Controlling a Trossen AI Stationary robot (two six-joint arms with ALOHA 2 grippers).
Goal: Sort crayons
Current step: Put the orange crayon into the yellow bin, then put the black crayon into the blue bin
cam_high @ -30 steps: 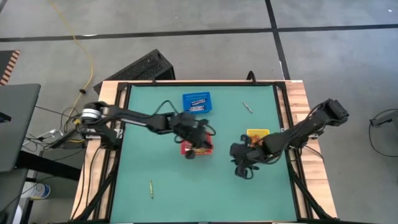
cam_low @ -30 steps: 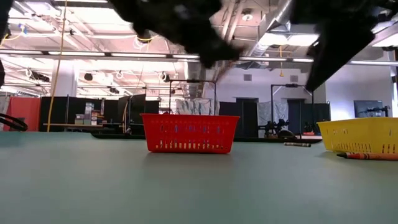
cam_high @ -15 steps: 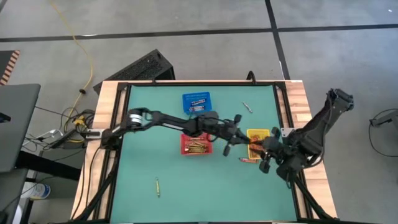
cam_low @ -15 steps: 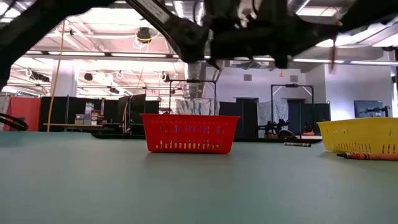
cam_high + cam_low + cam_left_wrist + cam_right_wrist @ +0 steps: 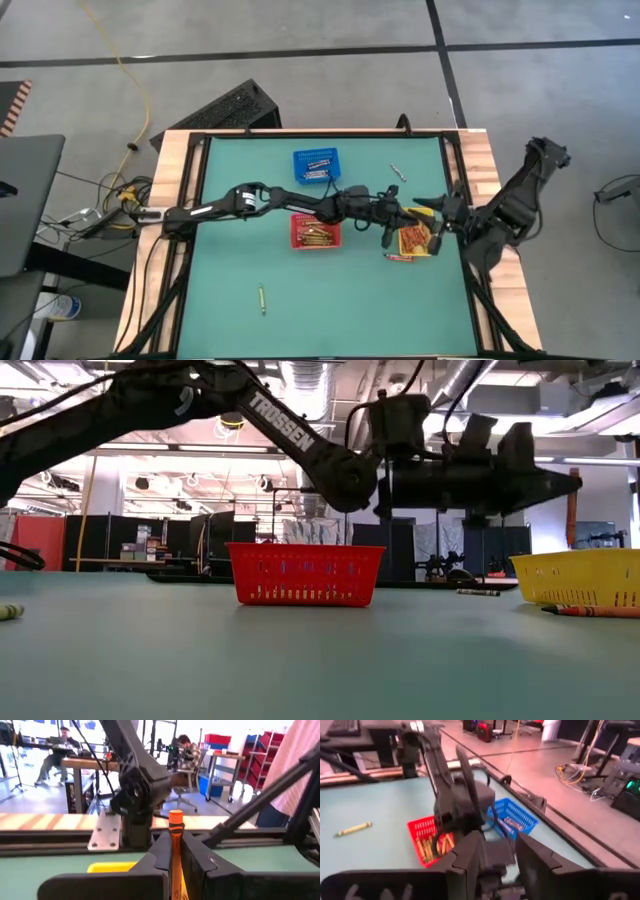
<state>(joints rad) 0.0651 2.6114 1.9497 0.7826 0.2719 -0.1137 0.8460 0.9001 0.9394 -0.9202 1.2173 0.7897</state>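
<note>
Left gripper [image 5: 174, 862] pinching slim orange wax crayon [image 5: 175, 840], long axis upright, above small yellow mesh basket [image 5: 415, 238]; right gripper [image 5: 496, 851] spread, alongside.

You're looking at a green table [image 5: 230, 260] edged in pale wood, carrying a blue mesh basket [image 5: 315, 165], a red mesh basket [image 5: 315, 233] and a yellow mesh basket [image 5: 414, 240]. The dark left gripper [image 5: 176, 851] is gripping an orange crayon [image 5: 175, 845]. A yellow-green crayon [image 5: 262, 298] and a red crayon [image 5: 590, 611] are lying on the green surface.
</note>
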